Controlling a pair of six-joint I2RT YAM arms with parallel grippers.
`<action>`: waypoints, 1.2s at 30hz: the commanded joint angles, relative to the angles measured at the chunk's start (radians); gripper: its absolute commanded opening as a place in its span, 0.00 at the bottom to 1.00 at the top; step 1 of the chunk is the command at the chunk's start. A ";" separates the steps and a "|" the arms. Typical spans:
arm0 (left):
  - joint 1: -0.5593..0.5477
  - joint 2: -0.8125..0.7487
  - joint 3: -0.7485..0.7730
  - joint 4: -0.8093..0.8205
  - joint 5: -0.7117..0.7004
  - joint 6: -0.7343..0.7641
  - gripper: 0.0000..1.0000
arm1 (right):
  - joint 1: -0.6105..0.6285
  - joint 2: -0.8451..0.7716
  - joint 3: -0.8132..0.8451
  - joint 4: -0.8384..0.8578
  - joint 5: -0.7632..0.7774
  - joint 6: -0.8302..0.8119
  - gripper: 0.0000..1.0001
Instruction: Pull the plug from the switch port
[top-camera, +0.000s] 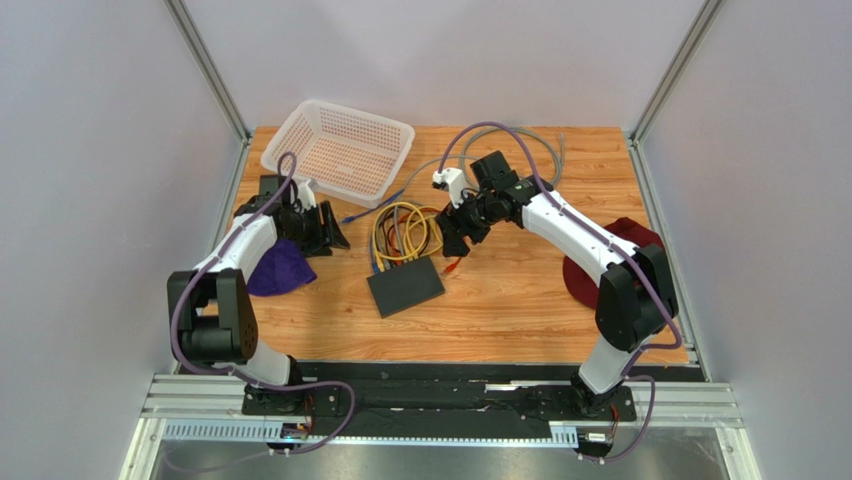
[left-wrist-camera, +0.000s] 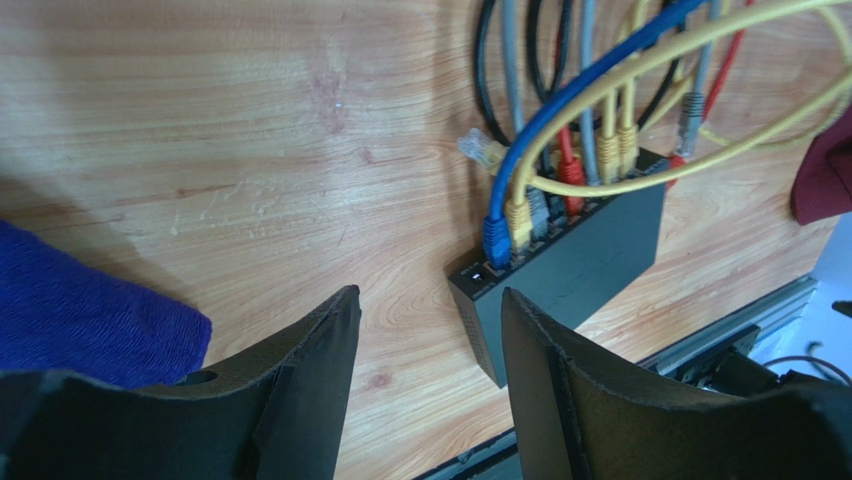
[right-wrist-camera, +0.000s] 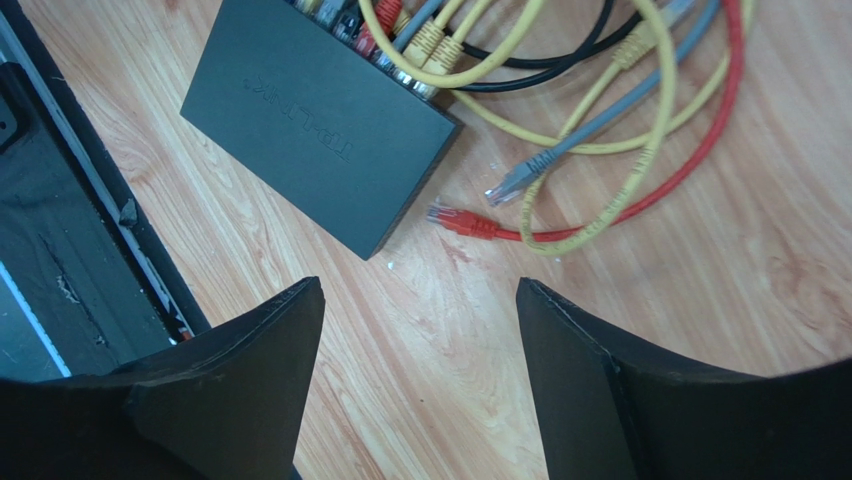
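Black fingers of the left gripper (left-wrist-camera: 430, 300) stand apart, released, with only bare wooden table (left-wrist-camera: 200, 150) between them. A crumpled purple cloth (left-wrist-camera: 80, 310) lies just left of the left finger. In the left wrist view, the flat matte black rectangular switch (left-wrist-camera: 590, 260) lies ahead and to the right of the finger gap, its near corner just beside the right fingertip. Its socket edge carries a row of seated plugs (left-wrist-camera: 570, 185), with the blue plug (left-wrist-camera: 495, 240) at the end closest to this gripper.

The right gripper (right-wrist-camera: 420, 290) is likewise released and grasps nothing. The switch lies ahead and to its left, apart from both fingers. A loose red plug (right-wrist-camera: 455, 218) and a loose grey plug (right-wrist-camera: 510, 185) rest on the table beyond the gap.

Seen from above, the switch sits between the two grippers and nearer the arm bases. A white mesh plastic basket (top-camera: 340, 150) stands at the far left
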 joint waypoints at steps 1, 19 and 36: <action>-0.001 0.066 -0.040 0.056 0.037 -0.051 0.59 | 0.013 0.036 -0.011 0.028 -0.012 0.042 0.70; -0.110 0.186 -0.128 0.234 0.163 -0.158 0.06 | 0.103 0.069 -0.156 0.066 0.021 0.049 0.34; -0.251 0.168 -0.195 0.222 0.164 -0.183 0.00 | 0.118 0.062 -0.174 -0.021 0.121 0.143 0.24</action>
